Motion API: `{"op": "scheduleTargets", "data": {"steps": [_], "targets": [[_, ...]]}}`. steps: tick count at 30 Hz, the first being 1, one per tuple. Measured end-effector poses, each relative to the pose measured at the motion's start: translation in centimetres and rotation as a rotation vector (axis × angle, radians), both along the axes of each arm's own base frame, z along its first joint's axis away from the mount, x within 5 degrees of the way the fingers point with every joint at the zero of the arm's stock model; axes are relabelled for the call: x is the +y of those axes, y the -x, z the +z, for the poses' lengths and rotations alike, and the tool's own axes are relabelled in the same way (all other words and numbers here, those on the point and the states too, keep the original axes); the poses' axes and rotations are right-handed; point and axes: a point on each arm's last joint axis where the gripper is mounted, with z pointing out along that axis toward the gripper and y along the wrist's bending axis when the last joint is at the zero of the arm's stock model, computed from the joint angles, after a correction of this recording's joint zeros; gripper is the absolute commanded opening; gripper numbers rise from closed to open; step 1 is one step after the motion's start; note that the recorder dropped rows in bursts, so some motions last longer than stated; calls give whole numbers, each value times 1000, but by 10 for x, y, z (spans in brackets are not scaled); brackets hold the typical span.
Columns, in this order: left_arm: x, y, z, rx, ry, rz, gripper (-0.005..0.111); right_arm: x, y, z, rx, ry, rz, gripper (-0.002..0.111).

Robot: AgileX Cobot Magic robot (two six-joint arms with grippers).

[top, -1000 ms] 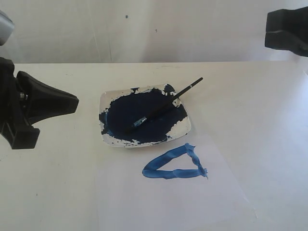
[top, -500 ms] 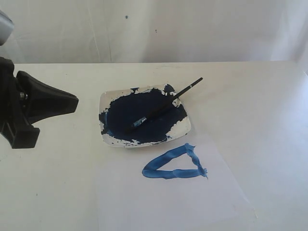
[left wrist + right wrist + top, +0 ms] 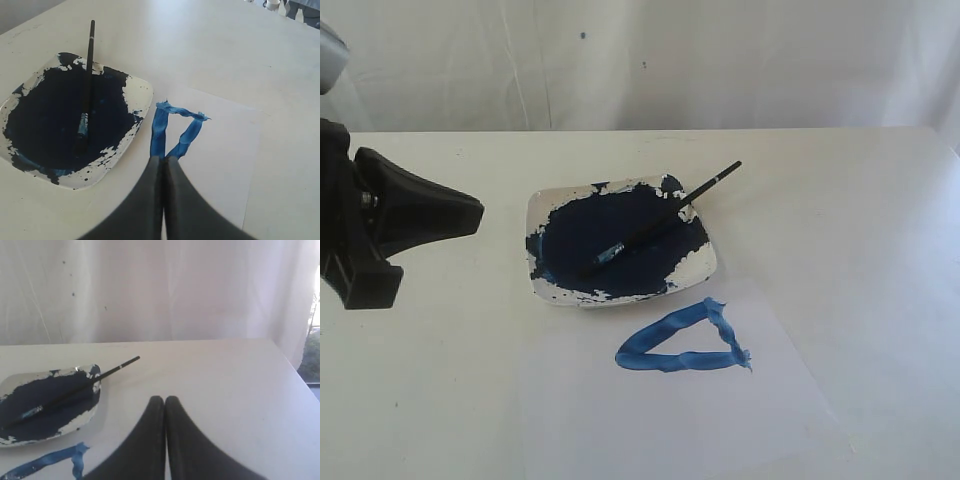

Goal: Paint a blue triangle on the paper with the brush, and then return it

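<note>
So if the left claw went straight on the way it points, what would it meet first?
Probably the blue triangle on the paper, just past the shut left claw; depth is unclear.

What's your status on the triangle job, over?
Left gripper and right gripper shut, empty. Brush resting in paint dish; blue triangle on paper. Nothing in the way.

The white table point(image 3: 860, 200) is carrying two things: a paint dish point(image 3: 703, 263) is sitting ahead of the jaws of the left gripper point(image 3: 163, 158), and the paper point(image 3: 670, 420) is lying just beside it.
</note>
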Motion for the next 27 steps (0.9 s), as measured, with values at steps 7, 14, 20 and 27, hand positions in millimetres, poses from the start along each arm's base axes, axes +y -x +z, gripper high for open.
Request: {"op": "scheduleTargets", "data": {"steps": [7,14,20,27], "targets": [[0,0,0,0,0,0,0,-1,-2,-66,94,41,-7,0],[0,0,0,0,0,0,0,0,-4,-83,124,54,-8,0],[0,0,0,0,0,0,0,0,-4,-83,124,56,-8,0],[0,0,0,0,0,0,0,-2,-4,-83,123,61,-33,0]]}}
